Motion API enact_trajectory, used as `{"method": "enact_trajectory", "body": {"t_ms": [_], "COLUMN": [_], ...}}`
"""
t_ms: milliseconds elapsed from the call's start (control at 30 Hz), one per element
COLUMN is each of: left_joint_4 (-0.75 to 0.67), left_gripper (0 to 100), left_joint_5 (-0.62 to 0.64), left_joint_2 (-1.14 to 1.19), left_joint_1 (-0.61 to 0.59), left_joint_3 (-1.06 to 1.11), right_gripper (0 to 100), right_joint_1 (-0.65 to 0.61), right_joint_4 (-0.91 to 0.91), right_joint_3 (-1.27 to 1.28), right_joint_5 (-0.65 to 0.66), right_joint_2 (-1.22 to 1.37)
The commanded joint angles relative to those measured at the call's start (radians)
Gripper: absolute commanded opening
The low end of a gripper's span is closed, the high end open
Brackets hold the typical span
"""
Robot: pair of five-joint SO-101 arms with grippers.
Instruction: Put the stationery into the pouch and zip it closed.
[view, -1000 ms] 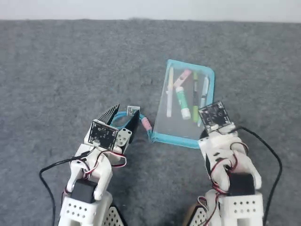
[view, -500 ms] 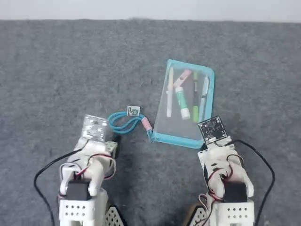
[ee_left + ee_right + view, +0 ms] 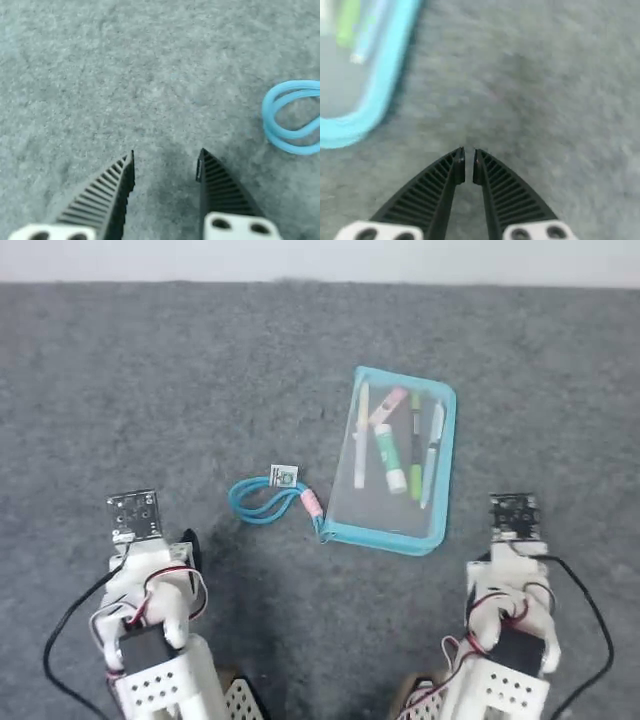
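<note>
Grey felt-like table cover [image 3: 150,370] under everything. Both arms sit near the cover's near edge, well apart from the task's things: left arm [image 3: 150,610] w/ left gripper [image 3: 165,160] fingers spread, nothing btwn them; right arm [image 3: 510,610] w/ right gripper [image 3: 468,157] fingers all but touching, holding nothing.

Pouch [image 3: 375,533] lies flat mid-table, btwn the two arms and further out, clear front up, blue trim round it; one corner shows near the right gripper [image 3: 380,90]. Looks light, soft and floppy; the clear film is prob. slick, so the stitched trim or a corner is the better hold. Can't tell for sure if the zip is fully shut.

Blue cord loop [image 3: 262,502] [image 3: 292,120] trails off the pouch's corner toward the left arm, also seen from the left wrist. Limp, thin, easy to pinch, likely the handle for the zip.

Stationery is inside: yellow pen [image 3: 361,435], green pen [image 3: 415,450], white pen [image 3: 433,450], green-capped stick [image 3: 389,458], pink piece [image 3: 388,405]. Stiff, round, apt to roll.

Small tag [image 3: 284,476] and pink bead [image 3: 312,504] sit on the cord
</note>
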Motion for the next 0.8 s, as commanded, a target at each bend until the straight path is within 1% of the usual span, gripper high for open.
{"method": "enact_trajectory", "body": {"t_ms": [0,67,767], "left_joint_4": [0.011,0.011,0.011], "left_gripper": [19,19,19], "left_joint_5": [-0.008,-0.008,-0.006], "left_joint_2": [-0.021,-0.021,-0.021], "left_joint_1": [-0.012,-0.012,-0.012], "left_joint_3": [-0.010,-0.010,-0.010], "right_gripper": [4.1,4.1,4.4], "right_joint_1": [0.074,0.077,0.079], "right_joint_4": [0.110,0.162,0.157], "right_joint_3": [0.018,0.018,0.018], "right_joint_5": [-0.005,-0.005,-0.005], "right_joint_2": [-0.012,-0.015,-0.015]}}
